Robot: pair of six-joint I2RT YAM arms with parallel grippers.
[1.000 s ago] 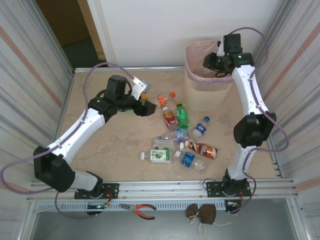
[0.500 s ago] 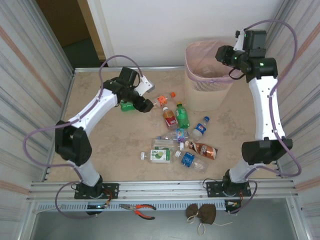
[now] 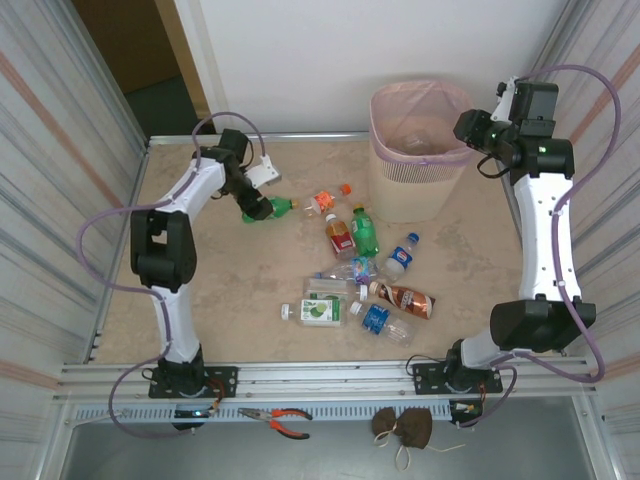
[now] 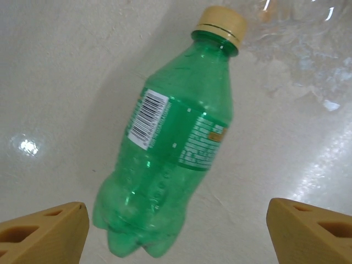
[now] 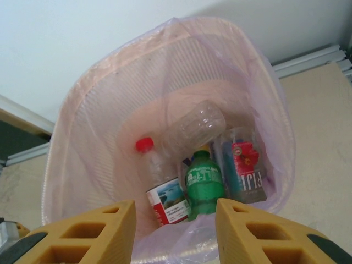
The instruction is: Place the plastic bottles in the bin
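Beige marbled tabletop (image 3: 230,290), glossy. Tall beige plastic bin with pink liner (image 3: 415,190) standing far right. Green plastic bottle with yellow cap (image 3: 276,208) on its side far left, apart from rest. Small orange-labelled bottle (image 3: 322,200) just right of it. Red-labelled bottle (image 3: 340,237) and green bottle with green cap (image 3: 364,232) side by side, centre. Blue-labelled clear bottle (image 3: 400,257) beside them. Nearer front, a cluster: brown bottle (image 3: 405,298), green-and-white-labelled bottle (image 3: 320,312), blue-labelled crumpled bottle (image 3: 378,319).
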